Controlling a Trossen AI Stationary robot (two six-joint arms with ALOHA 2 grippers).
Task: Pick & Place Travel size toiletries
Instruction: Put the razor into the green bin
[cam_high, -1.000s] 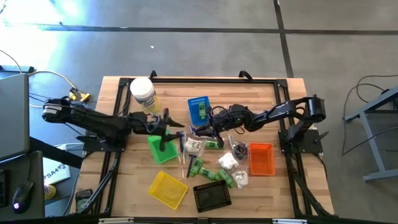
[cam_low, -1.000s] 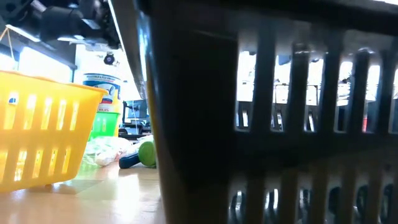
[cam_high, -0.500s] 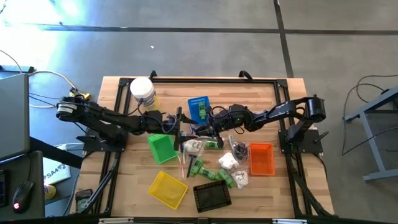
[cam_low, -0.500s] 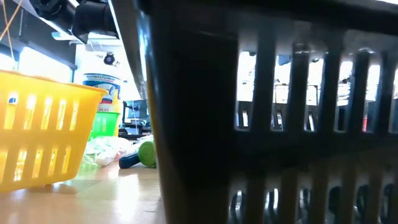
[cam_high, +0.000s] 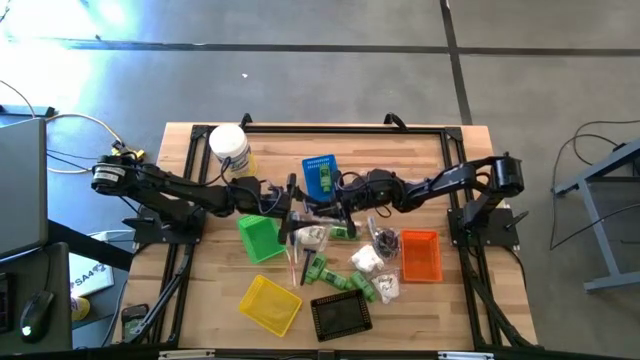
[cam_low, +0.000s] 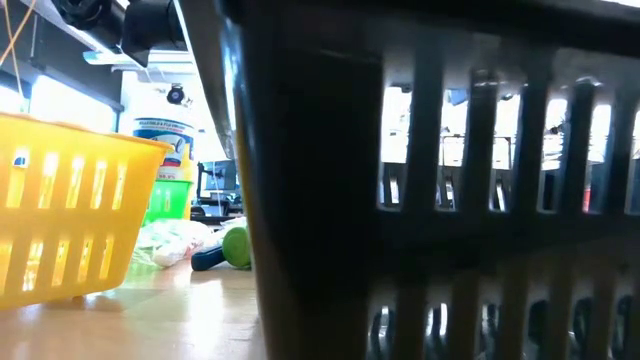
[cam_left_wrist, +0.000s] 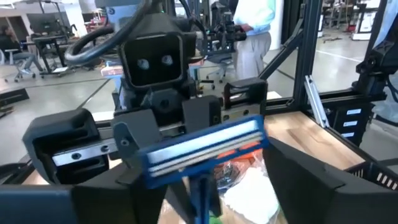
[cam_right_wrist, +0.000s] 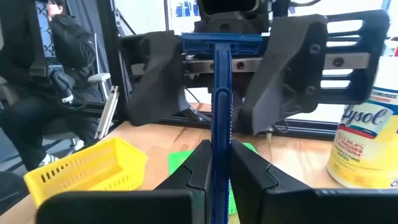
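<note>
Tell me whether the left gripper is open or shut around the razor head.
Open. In the right wrist view the left gripper has its fingers either side of the razor head, with gaps showing; the right gripper is clamped on the handle.

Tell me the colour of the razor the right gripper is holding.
Blue; the razor shows best in the right wrist view, pinched in the right gripper.

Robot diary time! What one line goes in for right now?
right tool: shut on razor | left tool: open around razor head | stage: handover mid-table
</note>
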